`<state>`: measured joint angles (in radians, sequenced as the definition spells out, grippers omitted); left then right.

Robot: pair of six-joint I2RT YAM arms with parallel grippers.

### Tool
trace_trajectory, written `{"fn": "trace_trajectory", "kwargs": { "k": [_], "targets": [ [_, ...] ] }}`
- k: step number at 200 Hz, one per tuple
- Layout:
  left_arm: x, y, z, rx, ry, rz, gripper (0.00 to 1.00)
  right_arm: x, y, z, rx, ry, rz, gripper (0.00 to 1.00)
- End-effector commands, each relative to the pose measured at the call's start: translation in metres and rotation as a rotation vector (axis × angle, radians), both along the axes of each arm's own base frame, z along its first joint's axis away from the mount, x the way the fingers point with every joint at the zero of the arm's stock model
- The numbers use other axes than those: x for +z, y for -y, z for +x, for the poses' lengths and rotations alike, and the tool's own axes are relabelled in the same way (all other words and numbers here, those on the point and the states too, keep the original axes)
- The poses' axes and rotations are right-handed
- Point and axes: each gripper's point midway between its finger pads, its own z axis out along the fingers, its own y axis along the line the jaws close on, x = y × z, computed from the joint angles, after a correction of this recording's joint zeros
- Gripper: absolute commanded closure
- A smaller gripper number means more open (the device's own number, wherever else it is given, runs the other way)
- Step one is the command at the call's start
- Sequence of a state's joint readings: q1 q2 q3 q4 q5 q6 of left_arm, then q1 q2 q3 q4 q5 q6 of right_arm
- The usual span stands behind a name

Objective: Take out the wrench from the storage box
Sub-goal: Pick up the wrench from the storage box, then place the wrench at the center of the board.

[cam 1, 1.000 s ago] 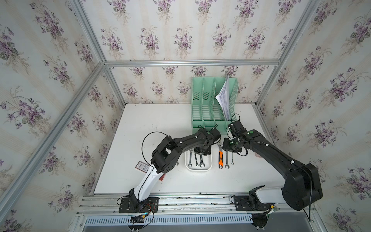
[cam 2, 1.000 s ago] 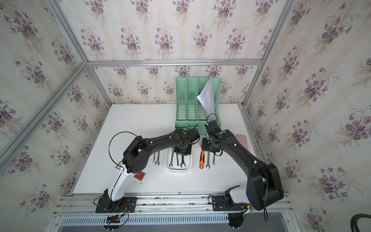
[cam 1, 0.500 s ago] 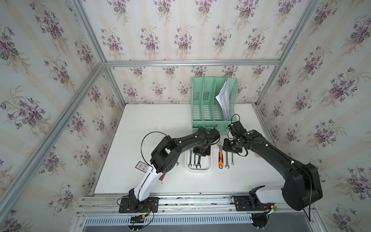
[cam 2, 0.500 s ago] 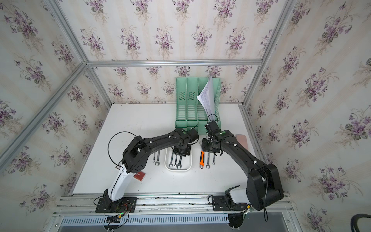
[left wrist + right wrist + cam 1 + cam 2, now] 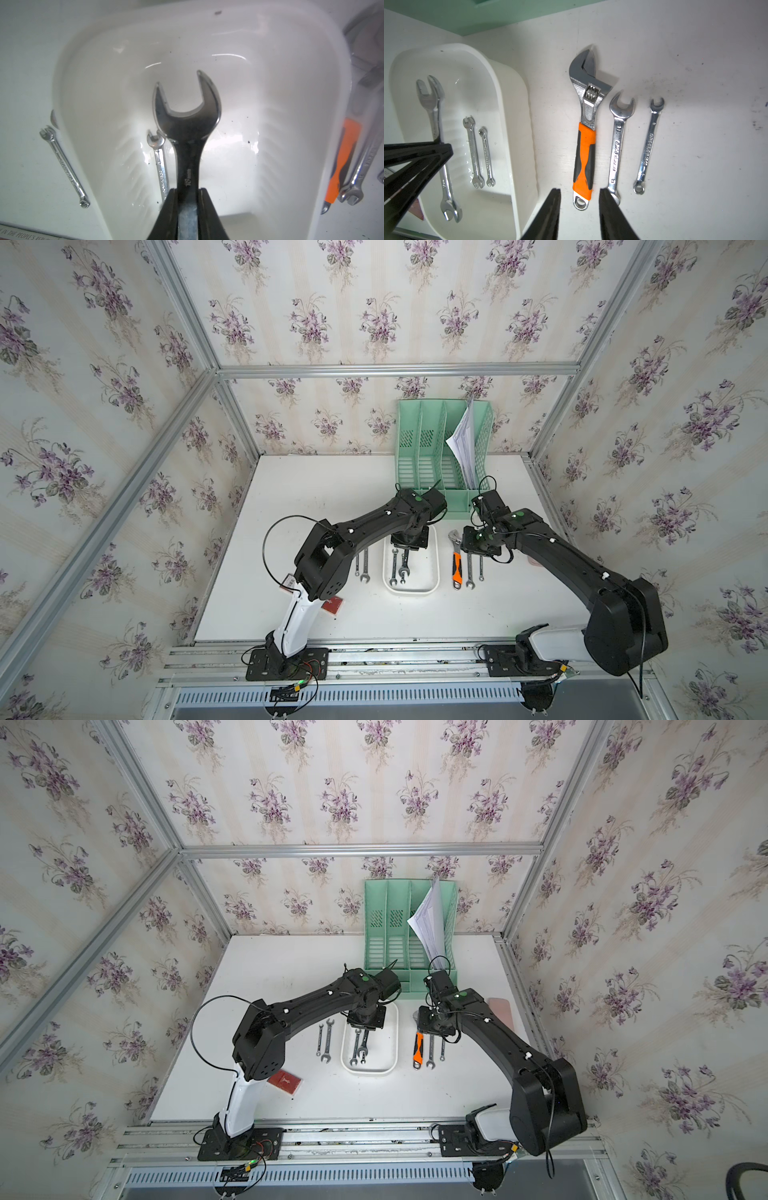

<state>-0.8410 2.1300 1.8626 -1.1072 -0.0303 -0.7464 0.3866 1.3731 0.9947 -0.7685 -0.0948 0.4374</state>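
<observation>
Step in hand: the pick-up. My left end effector (image 5: 188,192) is clamped on the shank of the big open-ended wrench (image 5: 187,116), whose mouth points away from my wrist.
Where the wrench is: inside the storage box (image 5: 280,104), above its floor. I cannot tell whether it has lifted clear of that floor.
Right end effector (image 5: 580,190): fingers apart and holding nothing. It hovers over the table (image 5: 695,62) by the handle end of the adjustable wrench (image 5: 584,128).
Next move, as I judge it: lift straight up until the whole wrench clears the rim, then carry it sideways to bare table. The long head could swing and catch the sloping wall or knock the small wrenches beside it.
Wrenches in the box: three, the gripped one and two small ones (image 5: 473,153) (image 5: 486,158).
Wrenches on the table: five. Two plain ones (image 5: 356,564) (image 5: 365,566) lie on my left arm's side of the box. The adjustable one and two combination wrenches (image 5: 617,141) (image 5: 648,145) lie on my right arm's side.
Storage boxes: one.
Green file organizers (image 5: 419,456): one, with papers (image 5: 463,439) in an end slot.
</observation>
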Motion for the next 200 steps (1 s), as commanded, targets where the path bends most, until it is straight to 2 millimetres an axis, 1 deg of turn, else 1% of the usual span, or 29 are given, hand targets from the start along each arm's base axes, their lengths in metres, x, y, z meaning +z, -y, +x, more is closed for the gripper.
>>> {"fn": "trace_trajectory", "kwargs": {
  "k": [1,28,58,75,98,117,148,188,200],
  "targets": [
    [0.017,-0.012,0.003,0.000,0.018,0.011,0.82,0.002,-0.001,0.000,0.012,-0.002,-0.003,0.63],
    [0.033,-0.028,0.009,0.026,0.041,0.002,0.82,0.002,-0.001,0.000,0.013,-0.001,-0.003,0.63],
    [0.042,-0.056,0.016,0.071,0.056,0.005,0.82,0.004,-0.002,0.001,0.015,0.000,0.002,0.63],
    [0.039,-0.075,0.018,0.095,0.058,0.013,0.82,0.006,-0.002,0.002,0.016,0.002,0.003,0.63],
    [0.029,-0.099,0.017,0.125,0.051,0.032,0.82,0.007,-0.003,0.003,0.015,0.003,0.004,0.63],
    [0.018,-0.111,0.018,0.135,0.052,0.038,0.82,0.008,-0.003,0.003,0.015,0.003,0.004,0.63],
    [-0.003,-0.117,0.017,0.140,0.027,0.051,0.82,0.007,-0.004,0.004,0.015,-0.001,0.007,0.63],
    [-0.035,-0.107,0.026,0.142,0.023,0.029,0.83,0.006,-0.004,0.003,0.011,-0.005,0.009,0.63],
    [-0.040,-0.103,0.028,0.149,0.019,0.018,0.83,0.007,-0.004,0.003,0.011,-0.004,0.011,0.63]
  ]
}}
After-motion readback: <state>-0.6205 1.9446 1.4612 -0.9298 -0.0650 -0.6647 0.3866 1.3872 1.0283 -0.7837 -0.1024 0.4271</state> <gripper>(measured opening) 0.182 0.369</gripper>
